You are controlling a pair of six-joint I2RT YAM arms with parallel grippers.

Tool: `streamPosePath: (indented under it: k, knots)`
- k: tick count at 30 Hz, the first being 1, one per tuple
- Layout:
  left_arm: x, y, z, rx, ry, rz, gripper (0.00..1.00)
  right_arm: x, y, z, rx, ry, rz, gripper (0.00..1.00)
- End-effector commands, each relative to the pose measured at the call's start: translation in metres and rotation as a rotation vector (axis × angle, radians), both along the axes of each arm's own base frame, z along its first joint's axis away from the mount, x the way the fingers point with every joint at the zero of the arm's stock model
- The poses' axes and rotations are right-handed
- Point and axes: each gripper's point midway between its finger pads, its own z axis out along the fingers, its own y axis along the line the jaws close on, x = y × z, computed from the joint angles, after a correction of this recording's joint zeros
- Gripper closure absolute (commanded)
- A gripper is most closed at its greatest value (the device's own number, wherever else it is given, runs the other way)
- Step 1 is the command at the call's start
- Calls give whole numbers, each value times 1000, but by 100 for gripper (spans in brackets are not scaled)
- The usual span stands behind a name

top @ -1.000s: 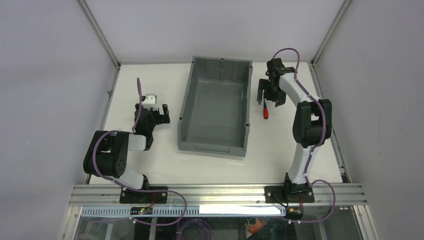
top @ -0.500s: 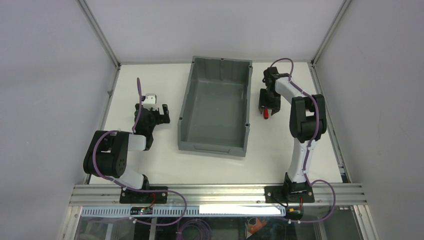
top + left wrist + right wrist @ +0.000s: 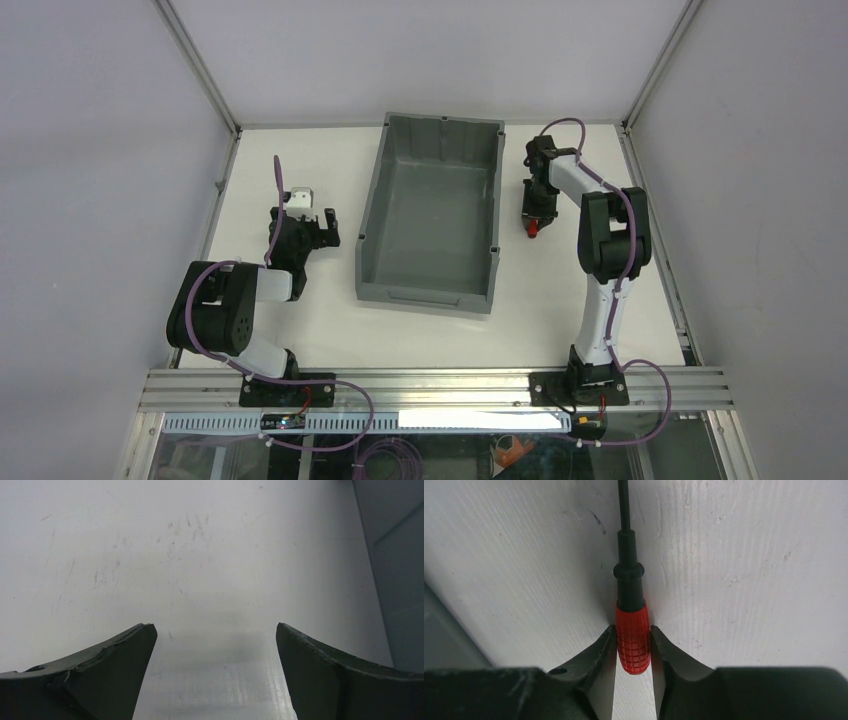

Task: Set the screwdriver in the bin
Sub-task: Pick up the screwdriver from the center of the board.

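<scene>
Top view: screwdriver (image 3: pixel 533 229) lies on table (image 3: pixel 300 330) just right of bin (image 3: pixel 430 290), under right gripper (image 3: pixel 535 212); left wrist: left gripper (image 3: pixel 215 630) spread, idle; right wrist: jaws pinch only the red handle's butt, so lifting may swing or drop it.

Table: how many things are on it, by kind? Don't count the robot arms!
screwdriver: 1
bin: 1
total: 2
</scene>
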Motion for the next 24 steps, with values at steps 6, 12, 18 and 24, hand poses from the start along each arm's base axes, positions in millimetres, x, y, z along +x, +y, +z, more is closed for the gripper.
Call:
streamPosePath:
  k: [6, 12, 18, 24]
  knots:
    - [3, 1, 16, -16, -55, -2, 1, 7, -7, 10, -27, -42, -9, 85]
    - [3, 1, 17, -16, -56, -2, 1, 5, -14, 35, -41, -82, -26, 94]
    - [3, 1, 17, -16, -55, -2, 1, 4, -18, 66, -47, -136, -39, 100]
    - [3, 1, 16, -17, -55, -2, 1, 6, -18, 101, -37, -204, -54, 100]
